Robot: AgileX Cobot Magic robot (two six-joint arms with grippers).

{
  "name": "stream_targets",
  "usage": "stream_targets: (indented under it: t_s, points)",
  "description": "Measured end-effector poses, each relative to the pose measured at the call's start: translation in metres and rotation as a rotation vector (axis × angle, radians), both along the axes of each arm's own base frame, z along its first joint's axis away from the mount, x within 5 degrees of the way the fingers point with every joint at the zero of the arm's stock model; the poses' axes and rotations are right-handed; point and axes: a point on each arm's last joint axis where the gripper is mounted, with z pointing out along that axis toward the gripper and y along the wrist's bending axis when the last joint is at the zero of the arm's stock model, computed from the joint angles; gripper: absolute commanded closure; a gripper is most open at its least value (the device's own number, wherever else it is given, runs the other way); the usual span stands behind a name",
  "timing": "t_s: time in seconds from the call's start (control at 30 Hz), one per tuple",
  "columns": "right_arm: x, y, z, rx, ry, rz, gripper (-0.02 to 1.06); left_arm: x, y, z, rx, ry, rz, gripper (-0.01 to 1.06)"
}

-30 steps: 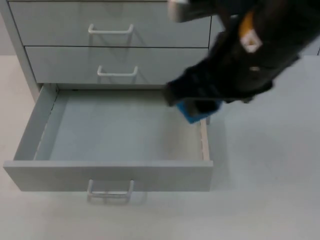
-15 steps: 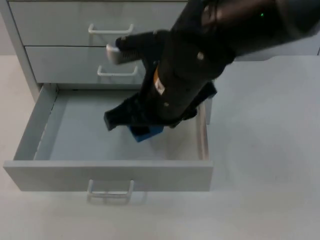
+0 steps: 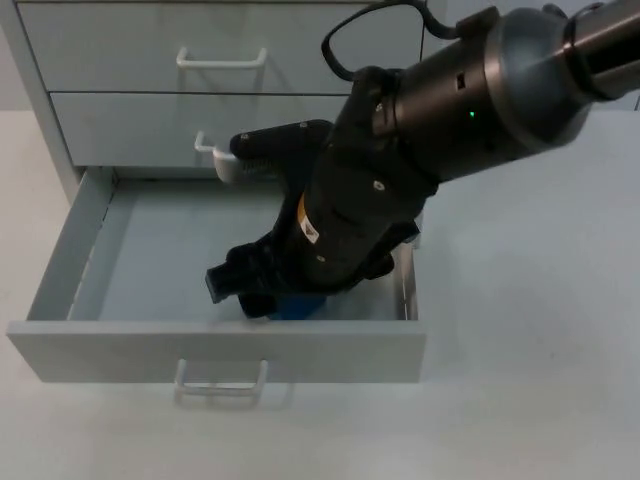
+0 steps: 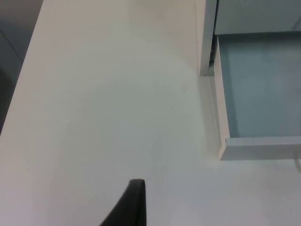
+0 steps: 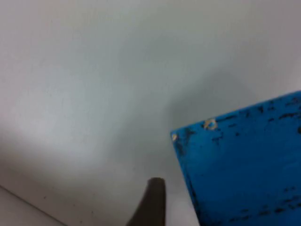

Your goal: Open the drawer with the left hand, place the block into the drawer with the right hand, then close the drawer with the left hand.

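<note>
Inside drawer (image 3: 150,260): block (image 3: 300,305), orientation unclear.

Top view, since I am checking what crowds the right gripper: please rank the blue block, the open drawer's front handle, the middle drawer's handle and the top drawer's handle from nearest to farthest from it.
Measured from the right gripper, low inside the open drawer:
1. Blue block, at the gripper, under the arm.
2. Open drawer's front handle, just past the front panel.
3. Middle drawer's handle, behind the opening.
4. Top drawer's handle, highest on the cabinet.

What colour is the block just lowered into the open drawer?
Blue, with scuffed black marks; the block shows best in the right wrist view, just released by the right tool.
</note>
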Motion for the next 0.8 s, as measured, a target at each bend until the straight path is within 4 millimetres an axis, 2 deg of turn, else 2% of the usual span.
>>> stream_targets:
  t_s: [0.2,0.3,0.33,0.43,0.47,0.5,0.57,0.6,0.67,0.8]
  points:
    - [-0.001,-0.003,0.009,-0.013,0.003,-0.015,0.25,0.000,0.000,0.000,0.000,0.000,0.000,0.00]
    - [-0.003,-0.009,0.040,-0.012,-0.014,-0.039,0.25,0.000,0.000,0.000,0.000,0.000,0.000,0.00]
    - [-0.003,-0.009,0.040,-0.012,-0.014,-0.039,0.25,0.000,0.000,0.000,0.000,0.000,0.000,0.00]
    - [-0.011,-0.017,0.084,0.001,-0.031,-0.036,0.25,0.000,0.000,0.000,0.000,0.000,0.000,0.00]
    - [-0.016,-0.020,0.095,-0.005,-0.032,-0.025,0.25,0.000,0.000,0.000,0.002,0.000,0.001,0.00]
    - [-0.016,-0.020,0.095,-0.005,-0.032,-0.025,0.25,0.000,0.000,0.000,0.002,0.000,0.001,0.00]
    - [-0.026,-0.027,0.123,0.002,-0.031,-0.010,0.25,0.000,0.000,0.000,0.005,0.000,0.002,0.00]
    - [-0.029,-0.029,0.131,-0.001,-0.031,-0.002,0.25,0.000,0.001,0.000,0.006,0.000,0.002,0.00]
    - [-0.032,-0.033,0.138,0.000,-0.037,0.005,0.25,0.000,0.001,0.000,0.006,0.000,0.002,0.00]
    - [-0.053,-0.056,0.143,-0.022,-0.014,0.013,0.25,0.000,0.001,0.000,0.013,0.000,0.005,0.00]
